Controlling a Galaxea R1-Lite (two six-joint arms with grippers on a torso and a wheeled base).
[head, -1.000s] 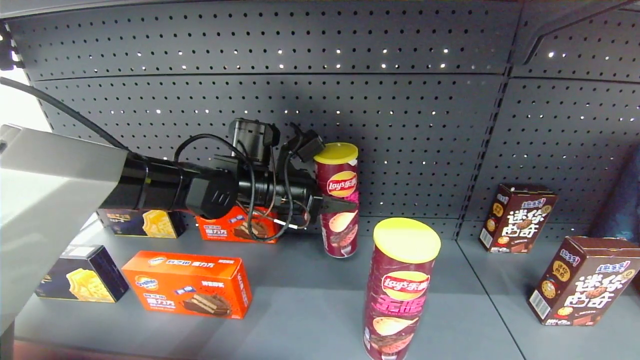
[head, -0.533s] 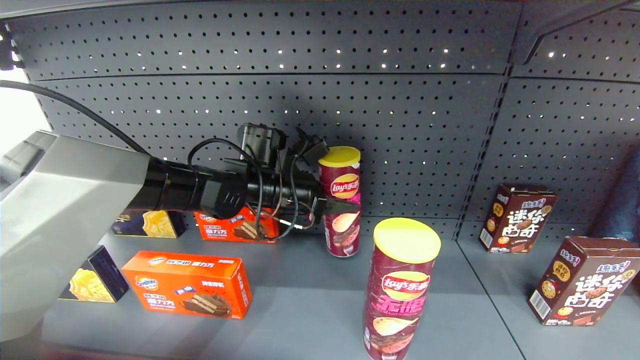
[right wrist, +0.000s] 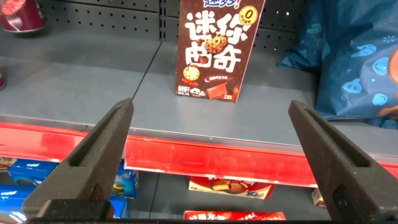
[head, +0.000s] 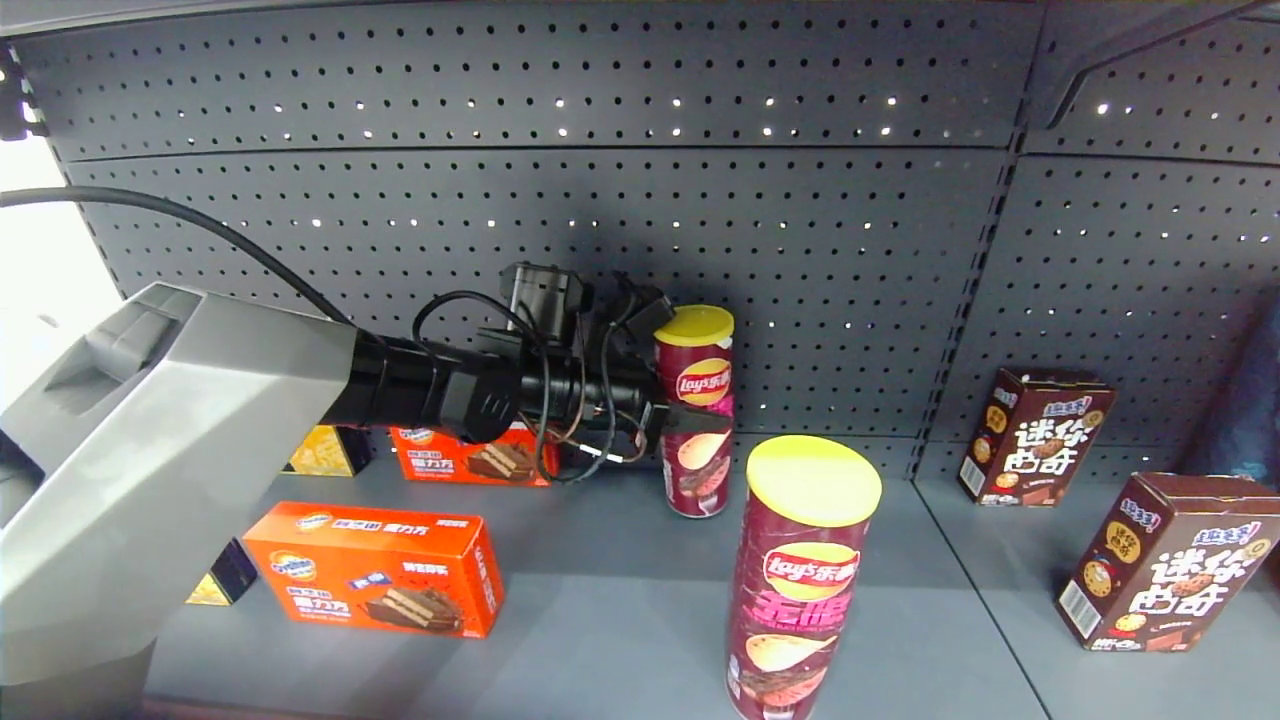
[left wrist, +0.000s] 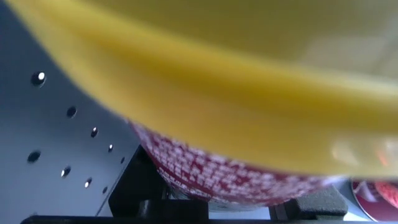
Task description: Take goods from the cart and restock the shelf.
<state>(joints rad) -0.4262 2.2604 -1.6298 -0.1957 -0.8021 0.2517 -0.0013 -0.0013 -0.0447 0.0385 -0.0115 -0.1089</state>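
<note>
- The left pincer (head: 695, 415) is clamped around the waist of a chip can (head: 697, 372). A grip at mid-height holds the tall tube upright and leaves its base free to meet the shelf (head: 620, 610).
- The chip can stands vertical at the back of the shelf, just in front of the perforated back panel (head: 800, 250). I cannot tell whether its base rests on the shelf or hangs just above it.
- In the left wrist view the yellow lid (left wrist: 217, 74) looms right against the camera, with the can's red wall beyond it.
- A second can (head: 803, 580) stands nearer the front edge. I judge the gripped one is meant to sit behind it, making a front-to-back row.
- Goods are grouped by kind: orange cake boxes (head: 375, 568) to the robot's left, brown cookie boxes (head: 1035, 435) to its right, cans between.
- The right pincer (right wrist: 210, 106) is spread wide and grips nothing. It sits low before the shelf's red front rail (right wrist: 217, 152), facing one of the cookie boxes (right wrist: 214, 50) with a blue bag (right wrist: 360, 62) beside it — probably parked out of the way.
- Letting go seems safe only once the base sits flat, since so narrow a can would likely tip.
</note>
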